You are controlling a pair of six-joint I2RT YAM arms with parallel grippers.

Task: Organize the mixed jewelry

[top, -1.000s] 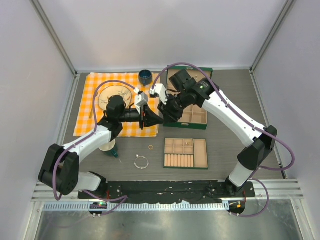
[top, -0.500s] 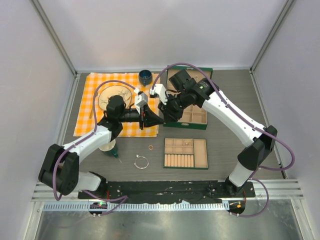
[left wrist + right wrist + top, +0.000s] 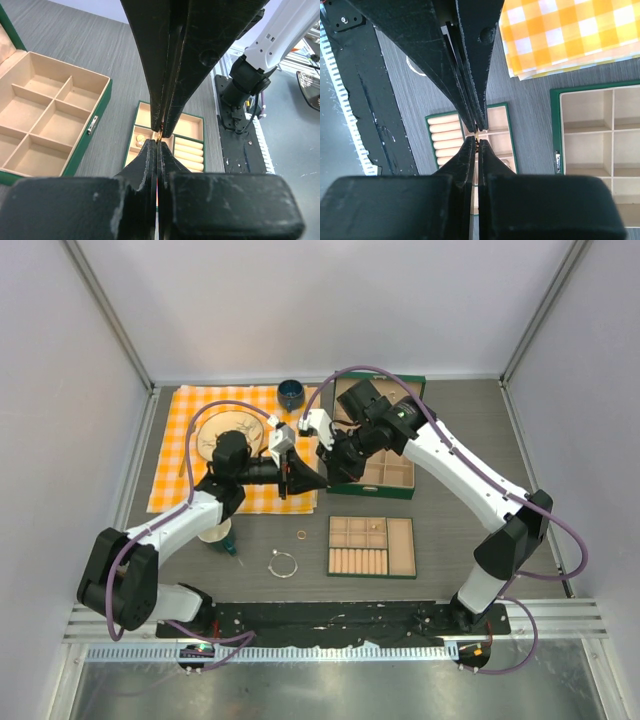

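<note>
One stud (image 3: 159, 135): left hand (image 3: 158, 146) to right hand (image 3: 161, 125).

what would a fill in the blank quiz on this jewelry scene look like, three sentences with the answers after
1. The left gripper and right gripper meet tip to tip, their fingers shut on a tiny jewelry piece coloured ____.
2. The silver bangle and the small ring lie on the bare ____, outside the tray.
3. The green box has its lid ____.
Missing words: gold; table; open.
</note>
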